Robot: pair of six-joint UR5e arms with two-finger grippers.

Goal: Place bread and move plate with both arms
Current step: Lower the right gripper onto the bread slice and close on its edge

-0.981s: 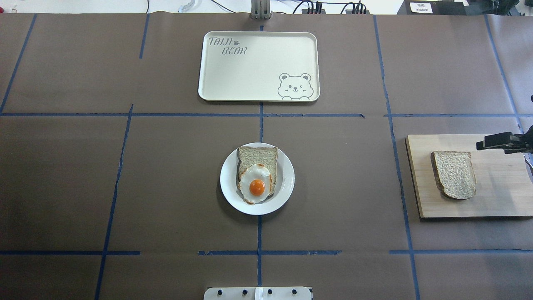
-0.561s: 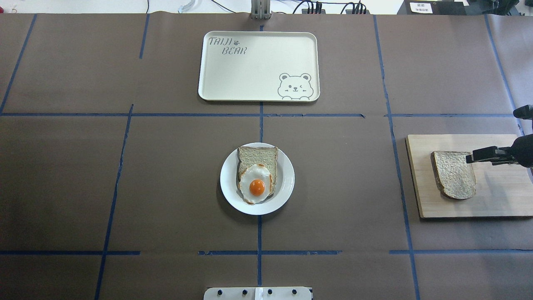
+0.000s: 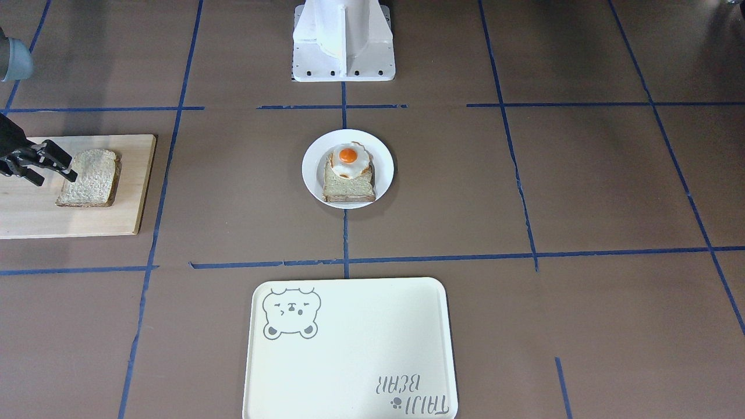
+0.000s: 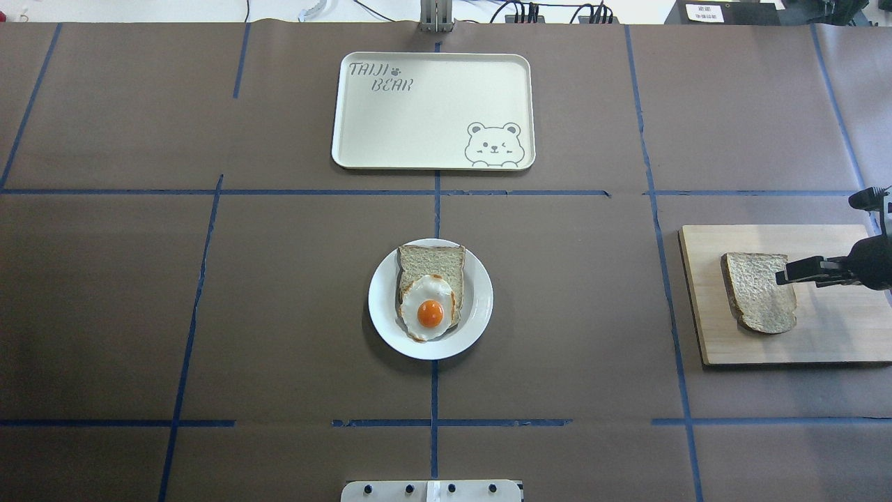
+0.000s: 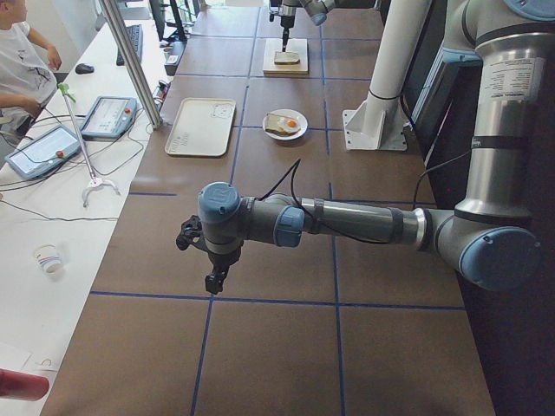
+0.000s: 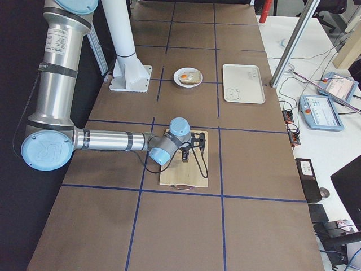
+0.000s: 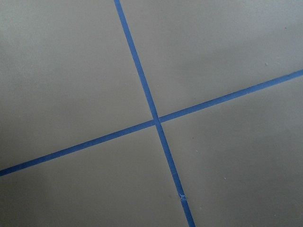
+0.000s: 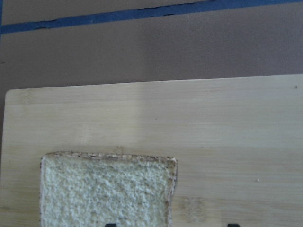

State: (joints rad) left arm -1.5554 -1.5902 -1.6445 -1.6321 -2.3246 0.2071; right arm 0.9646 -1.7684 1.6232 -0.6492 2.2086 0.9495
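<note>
In the overhead view the bread [image 4: 761, 291] lay flat on a wooden board [image 4: 836, 328] at the right edge of the frame, well apart from the plate [image 4: 481, 300], which sat at the centre of the brown tabletop [image 4: 279, 293]. The plate carried a paler toast slice [image 4: 432, 259] with a fried egg [image 4: 430, 312] on its lower half. A cream tray [image 4: 432, 150] with a bear drawing lay at upper centre.

In the front-facing view the right gripper [image 3: 57, 179] reached in from the left edge with its jaws spread, over the bread's near side. The right wrist view showed the two fingertips [image 8: 110, 225] at the bottom edge, one over the bread and one over bare board; whether they touched the slice could not be told.

In the exterior left view the left gripper [image 5: 212, 282] pointed down over bare tabletop in the middle of the frame, far from the plate. Whether it was spread or pressed together could not be told. Its wrist camera showed only crossing blue tape lines [image 7: 156, 120].
</note>
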